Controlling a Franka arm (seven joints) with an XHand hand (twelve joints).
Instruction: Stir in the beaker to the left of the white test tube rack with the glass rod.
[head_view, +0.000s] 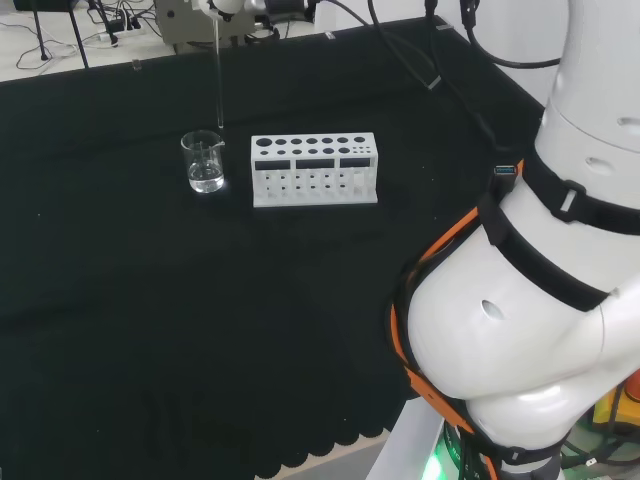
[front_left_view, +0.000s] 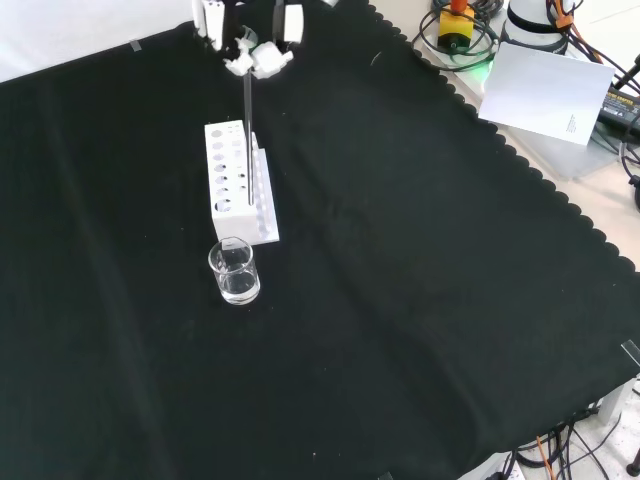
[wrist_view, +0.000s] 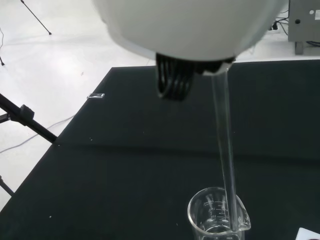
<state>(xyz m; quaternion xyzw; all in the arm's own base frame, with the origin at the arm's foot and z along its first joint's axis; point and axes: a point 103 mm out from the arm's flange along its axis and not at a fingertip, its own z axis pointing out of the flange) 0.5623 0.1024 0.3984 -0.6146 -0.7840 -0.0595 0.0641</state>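
The robot hand (front_left_view: 255, 55) grips the glass rod (head_view: 219, 80) upright, its tip just above the beaker (head_view: 204, 162) mouth.

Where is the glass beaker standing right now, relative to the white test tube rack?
In the head view the beaker stands on the black cloth just left of the white test tube rack, apart from it. The glass rod hangs upright above its rim.

No legible text. Beaker (wrist_view: 218, 216) has faint graduation marks, white sheet (front_left_view: 545, 92) a small print, both unreadable.
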